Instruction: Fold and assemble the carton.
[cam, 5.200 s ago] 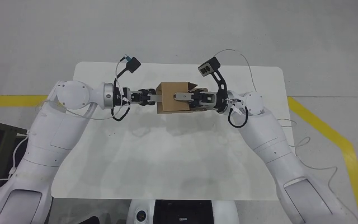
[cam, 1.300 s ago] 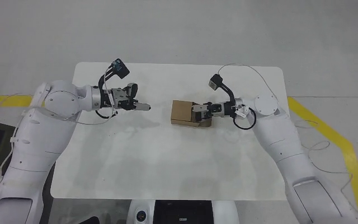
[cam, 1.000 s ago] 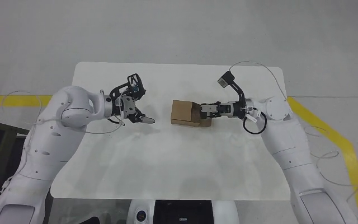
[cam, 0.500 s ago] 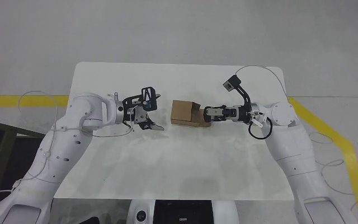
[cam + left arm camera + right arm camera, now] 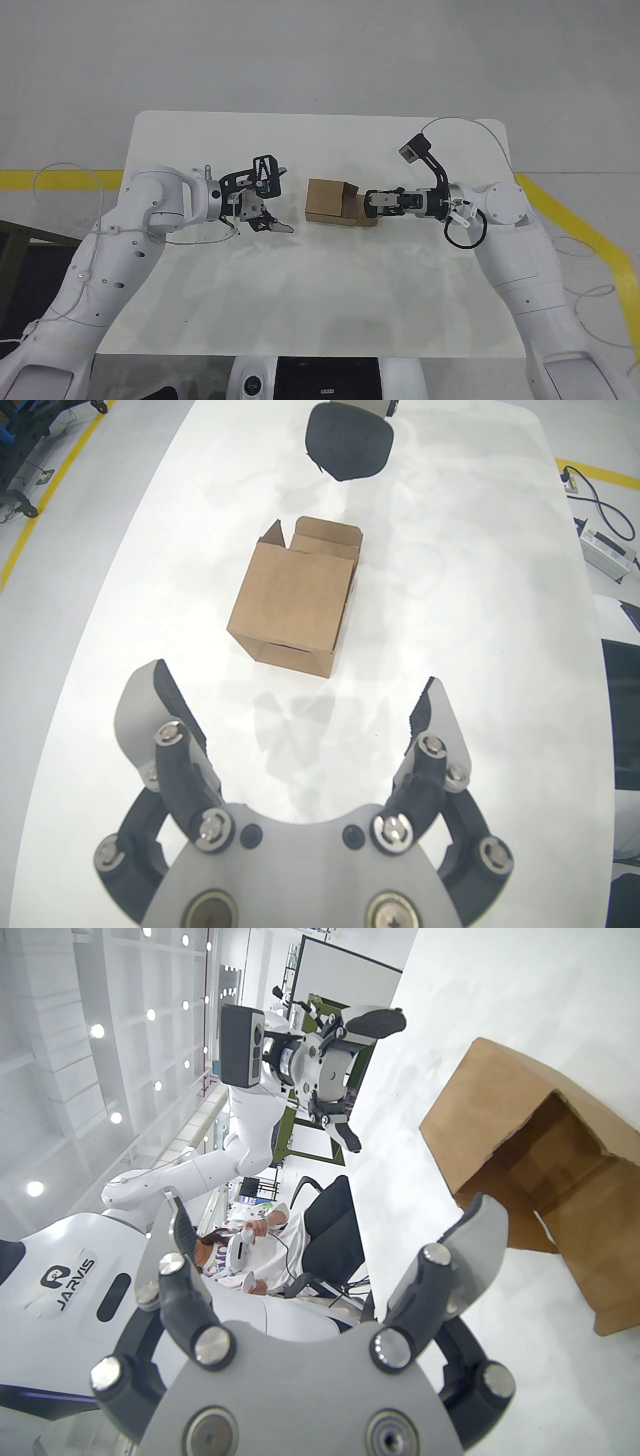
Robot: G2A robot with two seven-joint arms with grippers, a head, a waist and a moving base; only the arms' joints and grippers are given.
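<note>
A brown carton lies on its side in the middle of the white table. The end with loose flaps faces my right gripper. That gripper is open and holds nothing, its fingertips well above the flaps. In the right wrist view the carton's open mouth shows just past the right gripper. My left gripper hangs open and holds nothing, a short gap from the carton's closed end. In the left wrist view the carton sits ahead of the left gripper, apart from it.
Bare table surrounds the carton on every side. Both arms pass close by the ends of the table's near edge. A yellow floor line runs past the table.
Since five seconds ago both grippers have let go of the carton, which now rests on the table. Over the last second the left gripper swung closer to it; the last half second shows no motion.
</note>
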